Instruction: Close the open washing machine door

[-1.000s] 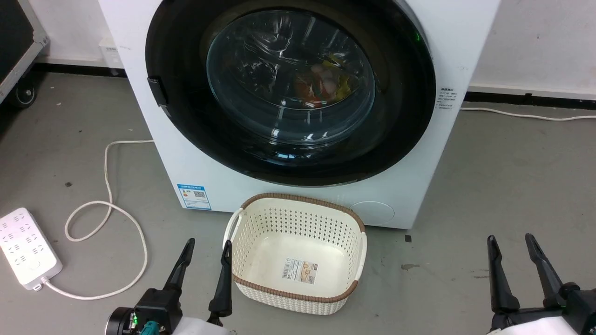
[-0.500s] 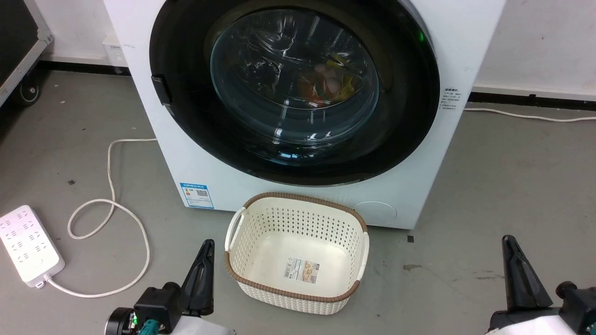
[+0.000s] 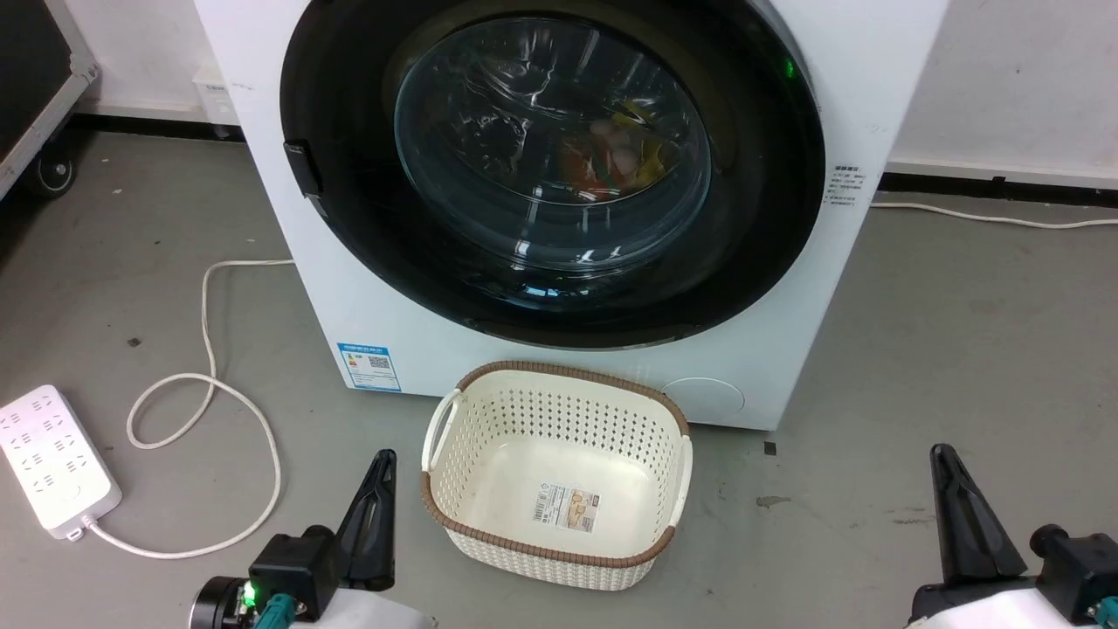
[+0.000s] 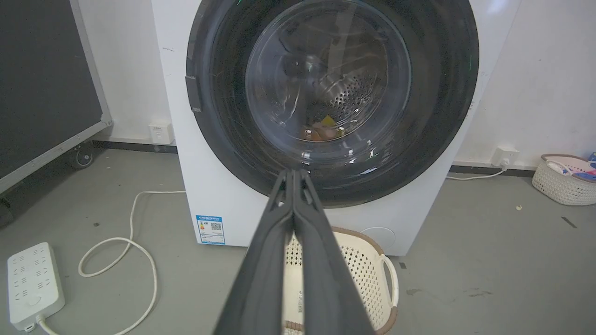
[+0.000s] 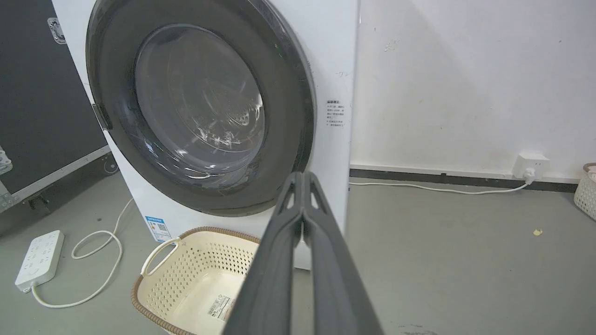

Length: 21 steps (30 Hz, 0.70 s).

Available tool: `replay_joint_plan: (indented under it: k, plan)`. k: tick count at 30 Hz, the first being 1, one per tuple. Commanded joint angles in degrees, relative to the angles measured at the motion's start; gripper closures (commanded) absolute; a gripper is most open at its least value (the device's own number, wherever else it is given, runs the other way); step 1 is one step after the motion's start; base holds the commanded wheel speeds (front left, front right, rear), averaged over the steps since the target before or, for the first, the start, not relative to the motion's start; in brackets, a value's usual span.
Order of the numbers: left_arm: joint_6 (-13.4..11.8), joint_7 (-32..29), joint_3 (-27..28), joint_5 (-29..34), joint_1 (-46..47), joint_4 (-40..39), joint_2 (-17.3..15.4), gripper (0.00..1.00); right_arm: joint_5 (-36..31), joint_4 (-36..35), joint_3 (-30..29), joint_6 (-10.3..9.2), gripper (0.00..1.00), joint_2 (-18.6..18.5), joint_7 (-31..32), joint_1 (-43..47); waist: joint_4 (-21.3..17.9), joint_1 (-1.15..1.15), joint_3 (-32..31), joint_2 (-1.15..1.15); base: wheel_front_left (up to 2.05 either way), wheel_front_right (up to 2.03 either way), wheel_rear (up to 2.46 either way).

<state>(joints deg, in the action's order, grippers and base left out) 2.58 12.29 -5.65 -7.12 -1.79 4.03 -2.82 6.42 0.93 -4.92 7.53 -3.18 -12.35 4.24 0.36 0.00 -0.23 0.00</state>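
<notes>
The white washing machine (image 3: 410,341) stands ahead of me against the wall. Its round black washing machine door (image 3: 349,227) lies flat against the machine's front, the latch side at the left. Coloured laundry shows through the glass window. My left gripper (image 3: 383,458) hangs low at the lower left, shut with nothing in it, well short of the door. In the left wrist view its fingers (image 4: 293,173) are pressed together, pointing at the door's lower rim (image 4: 223,139). My right gripper (image 3: 942,451) is shut and empty at the lower right; its tips (image 5: 302,175) point at the machine's right edge beside the door (image 5: 116,116).
A cream perforated basket (image 3: 559,376) sits empty on the floor just in front of the machine, between my grippers. A white power strip (image 3: 52,463) and its looped cable (image 3: 205,349) lie at the left. A black wheeled case (image 3: 35,87) stands far left. Another basket (image 4: 563,181) is far right.
Both grippers have gone from open to shut, each with nothing between its fingers. The head camera shifted slightly; the machine, door and basket stay put.
</notes>
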Motion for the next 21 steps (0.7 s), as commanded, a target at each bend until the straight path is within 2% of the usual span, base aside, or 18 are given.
replay_joint_plan:
  k: [1,21]
  plan:
    - [-0.3,-0.5,0.3,0.5,0.3,-0.4,0.0,1.0,-0.5,-0.2,0.2,-0.01,1.0,0.1,0.4,-0.7,0.0,0.0,0.0,0.0,0.0,0.0,0.0]
    - [-0.8,-2.8,1.4,1.8,0.6,-1.1,0.0,1.0,-1.7,-0.3,1.1,-0.01,1.0,0.1,2.8,-1.4,-0.1,0.0,0.0,0.0,0.0,0.0,0.0]
